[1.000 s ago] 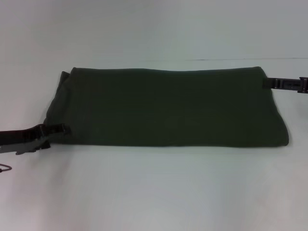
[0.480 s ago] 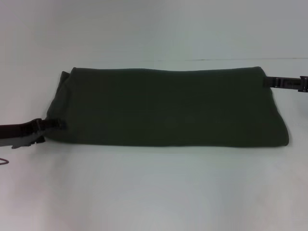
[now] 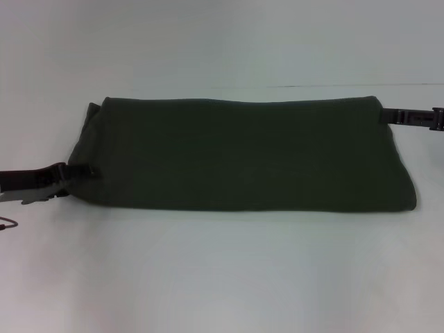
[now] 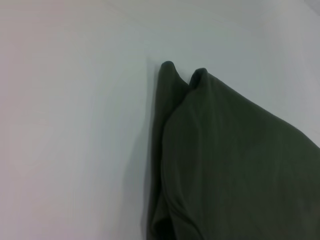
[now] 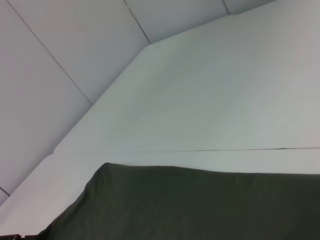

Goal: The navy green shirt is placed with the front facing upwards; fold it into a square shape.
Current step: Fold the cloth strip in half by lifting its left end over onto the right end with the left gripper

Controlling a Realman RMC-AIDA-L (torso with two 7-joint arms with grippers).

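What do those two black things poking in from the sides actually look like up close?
Both are slim, dark, almost black grippers. The left gripper narrows to thin fingers beyond a blocky, stepped body with a paler grey underside; a thin reddish cable loops below it. The right gripper is a flat, ridged black bar.

white table | thin seam line | pale panelled wall

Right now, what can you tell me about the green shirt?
The shirt is dark olive green, soft-looking cloth, plain with no lettering showing. It lies flat on the white table, folded into a long wide band, not yet a square. Its left end is rumpled, with layered folds. The left pincer is at its near left corner, and the right pincer is at its far right corner.
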